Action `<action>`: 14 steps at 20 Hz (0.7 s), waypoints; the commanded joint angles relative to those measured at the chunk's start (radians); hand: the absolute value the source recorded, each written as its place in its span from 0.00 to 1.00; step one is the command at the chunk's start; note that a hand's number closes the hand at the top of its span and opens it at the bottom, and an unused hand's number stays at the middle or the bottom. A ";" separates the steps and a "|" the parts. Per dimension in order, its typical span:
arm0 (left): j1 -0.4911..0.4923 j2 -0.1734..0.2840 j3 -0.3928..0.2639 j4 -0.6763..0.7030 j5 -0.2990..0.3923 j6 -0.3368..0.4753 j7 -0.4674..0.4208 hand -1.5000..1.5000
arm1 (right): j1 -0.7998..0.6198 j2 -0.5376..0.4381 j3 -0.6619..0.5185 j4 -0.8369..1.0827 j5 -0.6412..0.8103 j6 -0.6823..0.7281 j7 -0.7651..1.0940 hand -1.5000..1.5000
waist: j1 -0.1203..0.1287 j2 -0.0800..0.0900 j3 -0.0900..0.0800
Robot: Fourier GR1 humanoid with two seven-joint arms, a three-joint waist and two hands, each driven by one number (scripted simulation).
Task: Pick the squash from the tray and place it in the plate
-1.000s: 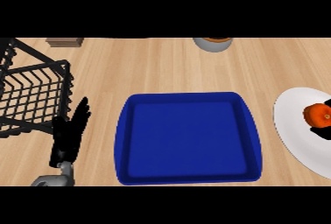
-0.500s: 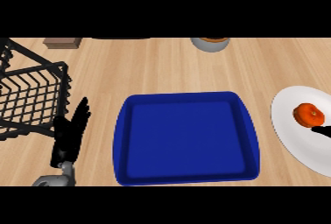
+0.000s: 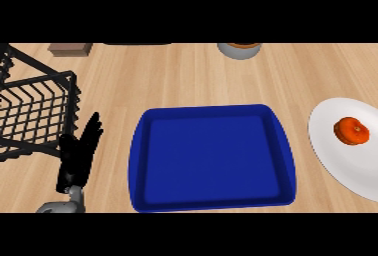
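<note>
While I watch from the head view, the round orange squash (image 3: 352, 130) lies on the white round plate (image 3: 332, 150) at right; it looks nearly circular, so I cannot tell its long axis. Beside it, the blue rectangular tray (image 3: 140, 150) sits mid-surface. My left hand (image 3: 77, 155) rests open, fingers straight, beside the black wire basket (image 3: 37, 107).

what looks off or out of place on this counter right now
Nothing stands out. The orange squash lies on the white plate at the right, the blue tray sits flat with nothing in it, and the black wire basket stands upright. The left hand rests open beside the tray.
</note>
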 commanded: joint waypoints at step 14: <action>0.012 -0.005 0.009 -0.012 -0.024 -0.012 0.006 0.50 | 0.044 0.041 0.058 0.072 -0.074 -0.001 -0.175 0.00 | 0.007 0.001 -0.001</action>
